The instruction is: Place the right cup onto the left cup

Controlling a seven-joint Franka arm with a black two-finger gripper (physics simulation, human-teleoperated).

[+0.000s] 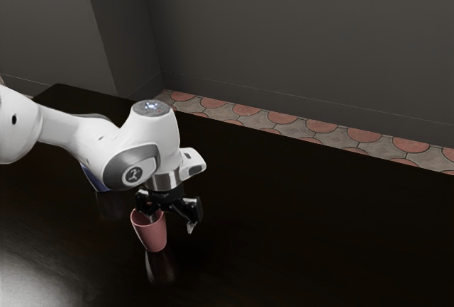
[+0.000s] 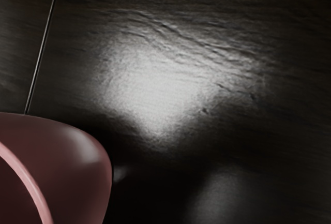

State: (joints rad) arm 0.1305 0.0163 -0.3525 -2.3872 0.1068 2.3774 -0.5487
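In the exterior view my gripper (image 1: 172,222) is low over the table, its two fingers spread wide. A pink cup (image 1: 152,235) stands upright just below it. One finger reaches down at the cup's mouth, seemingly inside the rim, while the other hangs outside the cup on the exterior view's right, apart from its wall. The wrist view has the pink cup (image 2: 77,164) close up, with part of its rim and outer wall in sight. Behind the arm, a blue object (image 1: 96,181), perhaps the other cup, is mostly hidden.
The dark, glossy table (image 1: 305,229) extends toward the exterior view's right and carries reflections. Past its far edge are a patterned tile floor (image 1: 284,126) and grey walls (image 1: 298,30). The forearm passes low over the blue object.
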